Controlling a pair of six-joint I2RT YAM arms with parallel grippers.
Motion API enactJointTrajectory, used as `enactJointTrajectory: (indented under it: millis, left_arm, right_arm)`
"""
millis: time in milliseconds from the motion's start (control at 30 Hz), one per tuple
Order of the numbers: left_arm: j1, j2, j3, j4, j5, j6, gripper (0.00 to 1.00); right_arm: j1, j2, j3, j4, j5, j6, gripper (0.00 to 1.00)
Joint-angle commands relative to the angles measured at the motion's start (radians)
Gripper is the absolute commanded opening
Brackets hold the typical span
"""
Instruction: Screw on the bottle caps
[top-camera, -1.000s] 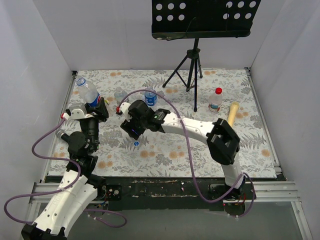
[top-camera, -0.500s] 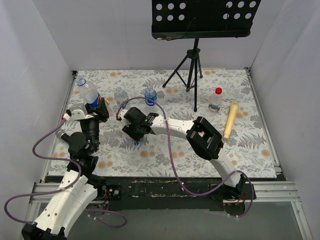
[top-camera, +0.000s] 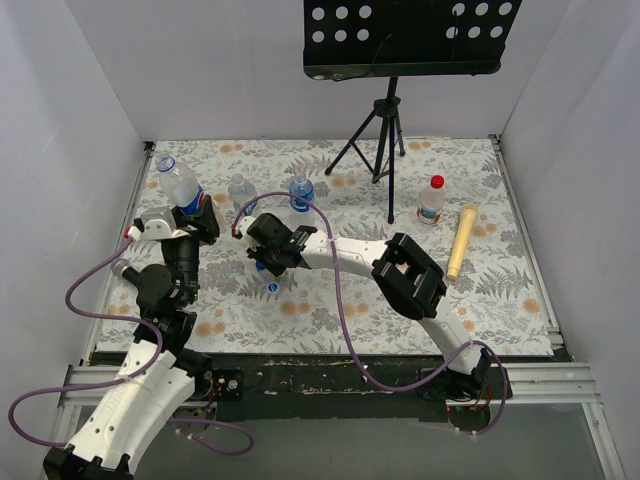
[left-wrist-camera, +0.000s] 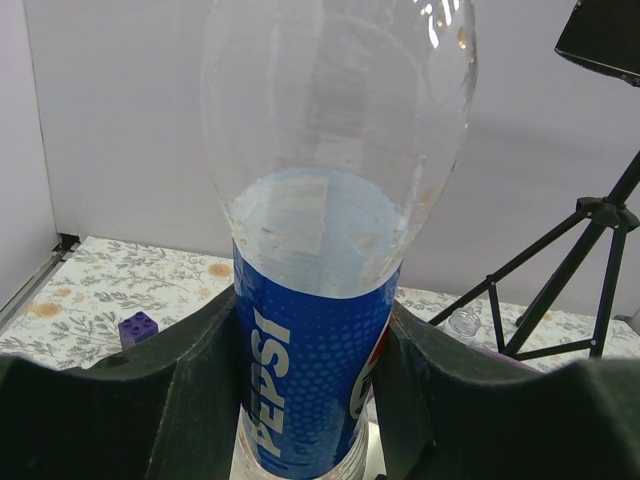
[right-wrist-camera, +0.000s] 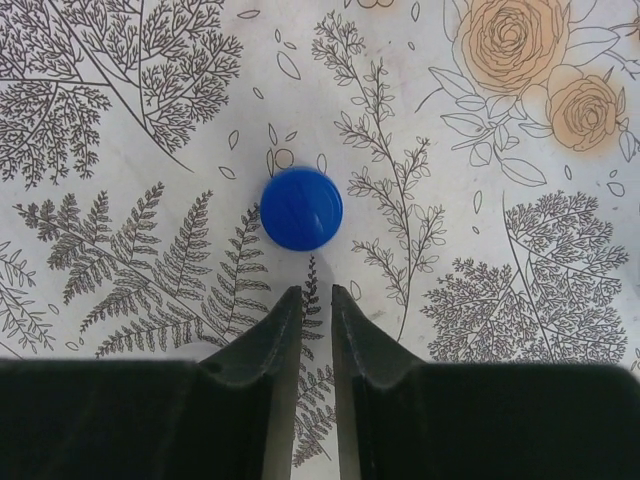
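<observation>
Barely begun, I'd say: the left gripper (left-wrist-camera: 318, 400) clamps the open Pepsi bottle (top-camera: 178, 183) while the right gripper (right-wrist-camera: 310, 295), jaws nearly shut and empty, hovers by a blue cap (right-wrist-camera: 301, 209) on the bench (top-camera: 500, 290).

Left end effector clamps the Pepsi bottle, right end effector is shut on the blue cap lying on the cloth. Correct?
Not quite. In the right wrist view the right end effector holds nothing: the blue cap lies free on the cloth just beyond its nearly closed fingertips. The left end effector does clamp the Pepsi bottle.

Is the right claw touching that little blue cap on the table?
Apart. The right wrist view shows patterned table between the right gripper fingertips and the blue cap.
</observation>
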Motion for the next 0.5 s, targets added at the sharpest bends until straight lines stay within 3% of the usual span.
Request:
enactJointTrajectory:
  millis: [0, 133, 300, 467]
  left_arm:
    - [0.007, -0.008, -0.003, 0.016, 0.026, 0.009, 0.44]
    - [0.007, -0.008, -0.003, 0.016, 0.033, 0.009, 0.44]
    - [0.007, -0.012, -0.004, 0.017, 0.030, 0.010, 0.44]
    - [0.007, -0.010, -0.004, 0.016, 0.030, 0.010, 0.44]
  right_arm:
    - [-0.007, 0.016, 0.014, 0.033, 0.017, 0.010, 0.23]
    - [-0.007, -0.004, 0.001, 0.032, -0.006, 0.010, 0.26]
    - [-0.008, 0.000, 0.001, 0.067, -0.061, 0.003, 0.55]
    - [-0.010, 0.040, 0.034, 0.088, -0.070, 0.006, 0.59]
